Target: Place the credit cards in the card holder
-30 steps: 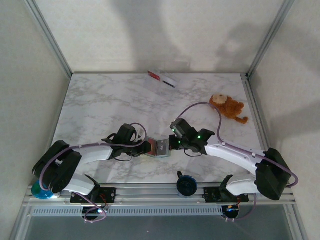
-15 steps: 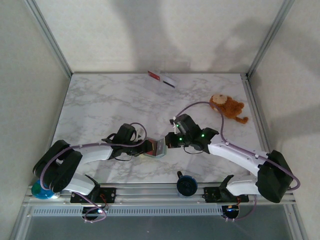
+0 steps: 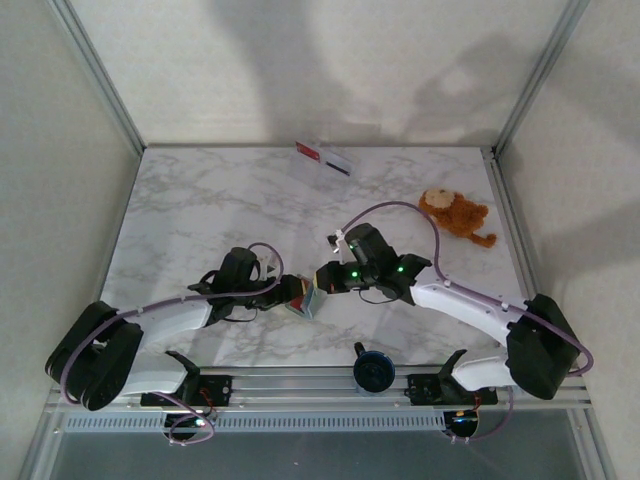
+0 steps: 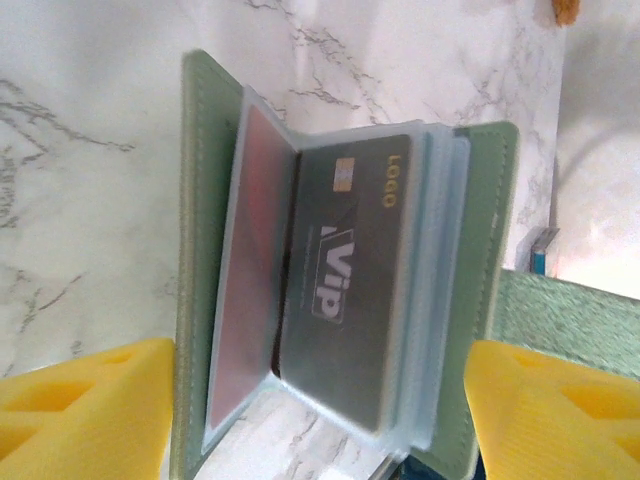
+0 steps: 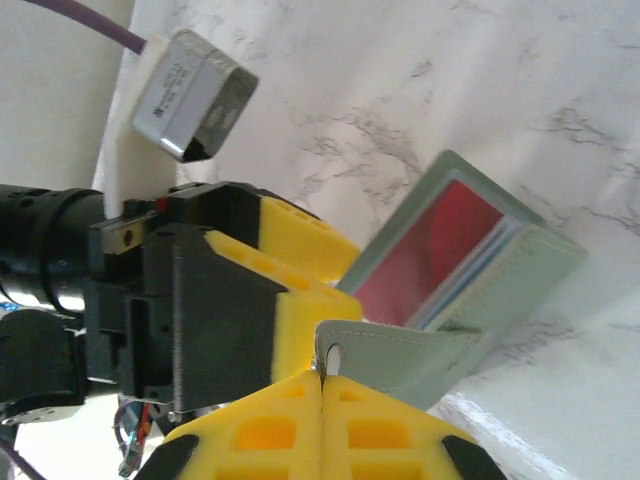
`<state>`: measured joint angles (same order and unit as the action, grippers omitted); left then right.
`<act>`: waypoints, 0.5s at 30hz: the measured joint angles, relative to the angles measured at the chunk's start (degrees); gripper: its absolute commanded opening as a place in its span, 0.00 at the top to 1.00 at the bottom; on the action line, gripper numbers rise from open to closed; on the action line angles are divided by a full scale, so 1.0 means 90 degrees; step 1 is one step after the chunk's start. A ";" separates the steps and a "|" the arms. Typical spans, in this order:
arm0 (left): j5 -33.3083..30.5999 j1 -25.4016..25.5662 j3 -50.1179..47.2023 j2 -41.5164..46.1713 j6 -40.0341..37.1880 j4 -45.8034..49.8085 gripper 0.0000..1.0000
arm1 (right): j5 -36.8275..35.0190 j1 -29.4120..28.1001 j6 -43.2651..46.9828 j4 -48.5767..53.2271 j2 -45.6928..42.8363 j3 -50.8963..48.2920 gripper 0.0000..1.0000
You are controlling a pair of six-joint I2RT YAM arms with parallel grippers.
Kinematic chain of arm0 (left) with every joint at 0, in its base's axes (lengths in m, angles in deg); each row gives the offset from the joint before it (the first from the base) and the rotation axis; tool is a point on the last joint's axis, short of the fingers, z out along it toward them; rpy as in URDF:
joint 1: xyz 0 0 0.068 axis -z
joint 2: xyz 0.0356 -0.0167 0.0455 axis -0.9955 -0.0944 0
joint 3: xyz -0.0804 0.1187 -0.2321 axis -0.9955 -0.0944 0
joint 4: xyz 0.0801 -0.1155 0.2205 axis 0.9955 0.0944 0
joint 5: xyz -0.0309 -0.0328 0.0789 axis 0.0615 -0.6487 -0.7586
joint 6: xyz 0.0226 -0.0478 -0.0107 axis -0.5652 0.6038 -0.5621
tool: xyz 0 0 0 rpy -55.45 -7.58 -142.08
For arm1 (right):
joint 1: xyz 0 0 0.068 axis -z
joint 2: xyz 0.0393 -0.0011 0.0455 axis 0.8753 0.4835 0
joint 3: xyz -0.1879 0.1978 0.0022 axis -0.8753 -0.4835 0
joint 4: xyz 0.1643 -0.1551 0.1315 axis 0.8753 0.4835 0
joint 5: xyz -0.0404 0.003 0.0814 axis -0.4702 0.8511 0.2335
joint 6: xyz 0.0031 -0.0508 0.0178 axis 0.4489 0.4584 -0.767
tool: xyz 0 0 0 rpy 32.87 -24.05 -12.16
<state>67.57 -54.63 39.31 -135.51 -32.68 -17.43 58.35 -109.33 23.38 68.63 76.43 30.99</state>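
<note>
While the right gripper is clamped on the strap of the grey-green folding card holder, the left gripper stands wide open astride it, gripping nothing. Two thin plastic credit cards, red-white and white-blue, lie at the far edge of the marble desk.

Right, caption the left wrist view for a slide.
Open card holder showing a grey VIP card, between the left pincer's yellow fingers.

The marble table carries credit cards and a plush monkey.
</note>
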 measured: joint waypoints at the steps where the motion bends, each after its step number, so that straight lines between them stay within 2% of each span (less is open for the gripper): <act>1: 0.0005 -0.0017 0.0000 -0.0010 -0.0002 -0.0002 0.38 | 0.0044 0.0000 -0.0012 -0.0049 0.0058 0.0002 1.00; 5: 0.0061 -0.0107 0.0000 -0.0180 -0.0015 -0.0066 0.56 | 0.0070 0.0002 -0.0012 -0.0100 0.0250 0.0002 1.00; 11: 0.0066 -0.0131 0.0000 -0.0338 -0.0027 -0.0112 0.70 | -0.0097 0.0095 0.0010 0.0085 0.0158 -0.0092 1.00; 15: 0.0066 -0.0131 0.0000 -0.0345 -0.0015 -0.0124 0.78 | -0.0379 0.0391 0.0041 0.0483 -0.0175 -0.0408 1.00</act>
<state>68.16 -55.81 39.31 -138.62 -32.81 -18.55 54.94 -105.81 23.76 72.98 74.86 27.32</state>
